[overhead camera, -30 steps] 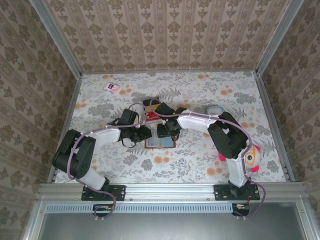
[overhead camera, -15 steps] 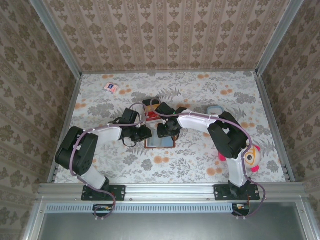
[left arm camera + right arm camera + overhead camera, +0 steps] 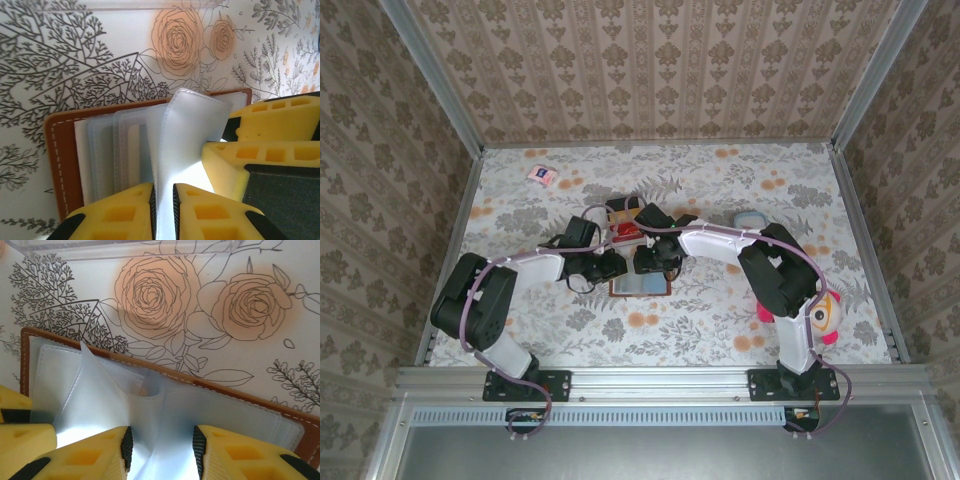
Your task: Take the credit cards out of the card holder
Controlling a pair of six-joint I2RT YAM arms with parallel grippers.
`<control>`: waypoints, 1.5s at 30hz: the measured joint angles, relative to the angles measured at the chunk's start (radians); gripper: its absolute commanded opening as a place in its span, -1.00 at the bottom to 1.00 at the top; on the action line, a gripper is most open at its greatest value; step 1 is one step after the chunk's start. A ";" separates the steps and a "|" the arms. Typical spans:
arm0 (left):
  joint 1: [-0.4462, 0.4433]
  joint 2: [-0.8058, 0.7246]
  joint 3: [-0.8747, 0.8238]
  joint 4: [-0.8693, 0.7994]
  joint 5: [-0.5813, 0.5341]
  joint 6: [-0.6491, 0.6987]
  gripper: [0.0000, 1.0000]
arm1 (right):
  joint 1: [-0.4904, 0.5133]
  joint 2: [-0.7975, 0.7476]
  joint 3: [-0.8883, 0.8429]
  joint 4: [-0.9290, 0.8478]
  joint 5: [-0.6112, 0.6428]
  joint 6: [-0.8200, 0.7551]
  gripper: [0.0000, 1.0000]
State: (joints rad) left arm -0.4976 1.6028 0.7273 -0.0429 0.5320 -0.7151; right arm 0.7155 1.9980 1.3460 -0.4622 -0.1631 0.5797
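Back wall (image 3: 660, 70), left wall (image 3: 370, 180), right wall (image 3: 920, 200): beige-brown wallpaper, vertical stripes with damask motifs.
Corner posts: bare aluminium profile, left (image 3: 430, 75) and right (image 3: 865, 70), leaning outward toward top of overhead view.
Table surface (image 3: 720, 320): white floral cover, grey foliage print, orange roses; rose outlines sharp in right wrist view (image 3: 150, 290).
Near edge: horizontal aluminium rail (image 3: 660, 380); flat grey panel (image 3: 660, 450) below it.
Lighting: even, diffuse; shadows soft.

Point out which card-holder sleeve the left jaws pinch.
The curled sleeve standing upright in the left gripper; the other sleeves lie flat on the brown card holder.
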 measured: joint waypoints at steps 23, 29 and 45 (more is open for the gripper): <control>-0.036 -0.001 0.000 0.104 0.060 -0.064 -0.44 | -0.046 -0.280 -0.197 0.207 -0.032 0.131 0.09; -0.112 0.001 0.009 0.142 0.057 -0.113 0.14 | -0.079 -0.404 -0.294 0.238 0.053 0.166 0.15; -0.170 0.126 0.105 0.171 0.022 -0.166 0.23 | -0.122 -0.467 -0.340 0.254 0.127 0.214 0.22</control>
State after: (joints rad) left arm -0.6674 1.7290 0.8322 0.1280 0.5537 -0.8814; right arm 0.5934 1.5314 1.0065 -0.2085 -0.0360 0.7933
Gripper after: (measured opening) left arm 0.620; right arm 0.611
